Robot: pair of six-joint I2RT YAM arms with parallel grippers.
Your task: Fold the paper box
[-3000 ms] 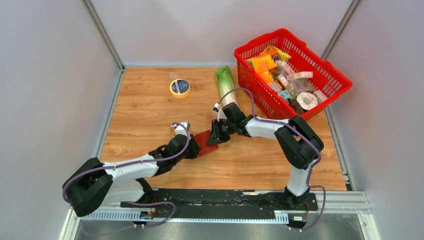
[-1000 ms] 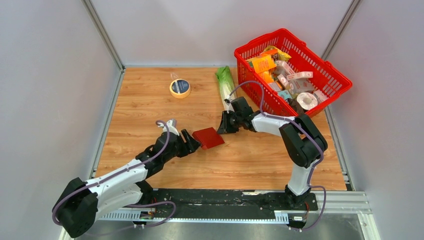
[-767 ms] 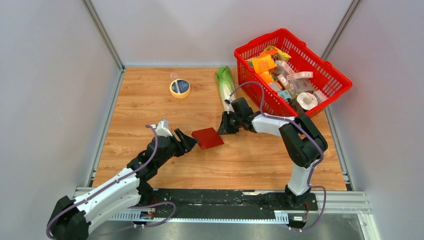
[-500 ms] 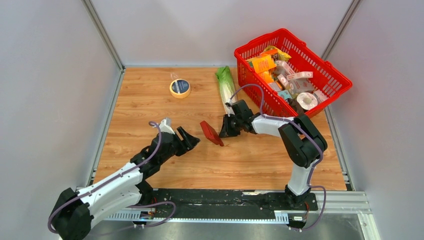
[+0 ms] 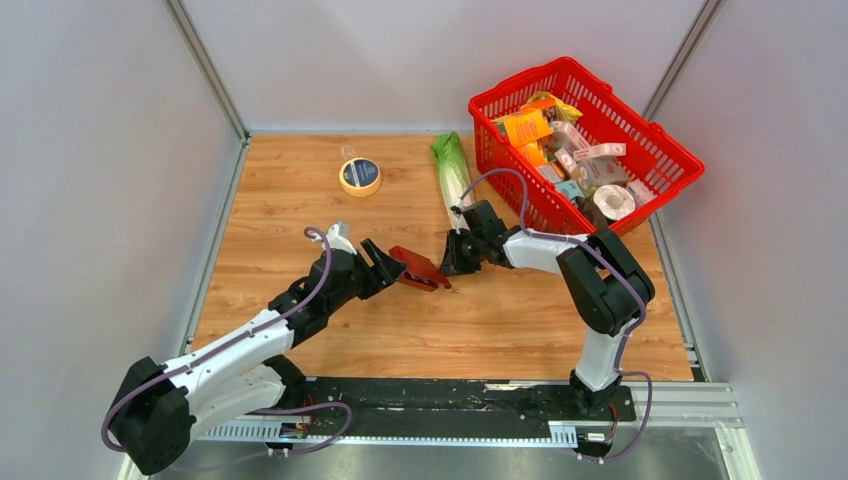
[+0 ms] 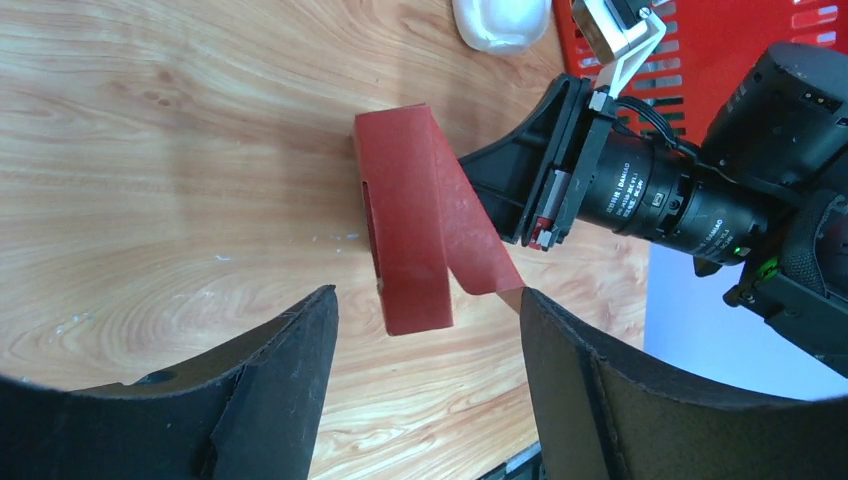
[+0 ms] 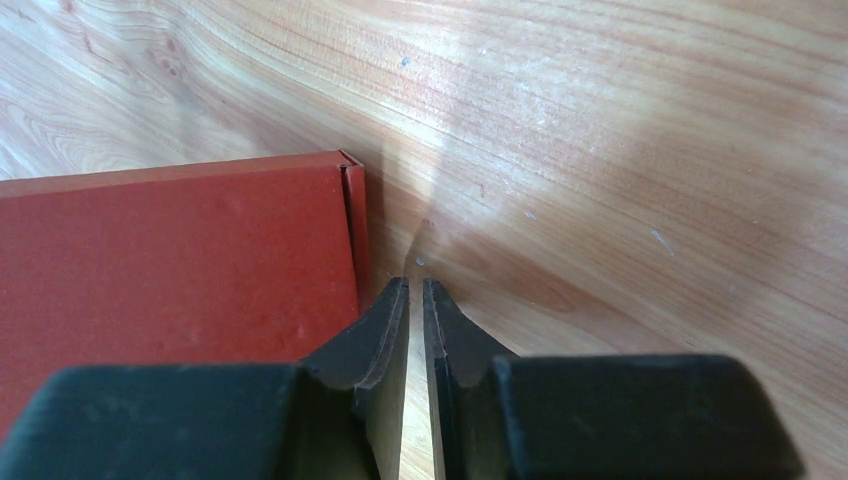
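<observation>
the paper box (image 5: 418, 268) lay tilted on the bench (image 5: 290, 205) between the two arms. the left gripper (image 5: 386, 266) gaped wide apart, facing it. the right gripper (image 7: 415, 288) was pinched nearly together on nothing, just beside the box's edge.

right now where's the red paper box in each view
Top external: paper box mid-table, between left tool and right tool.
Left wrist: paper box at centre, past the left tool.
Right wrist: paper box lower left, beside the right tool.
Shared landmark: the right tool, beside it in all three.
</observation>
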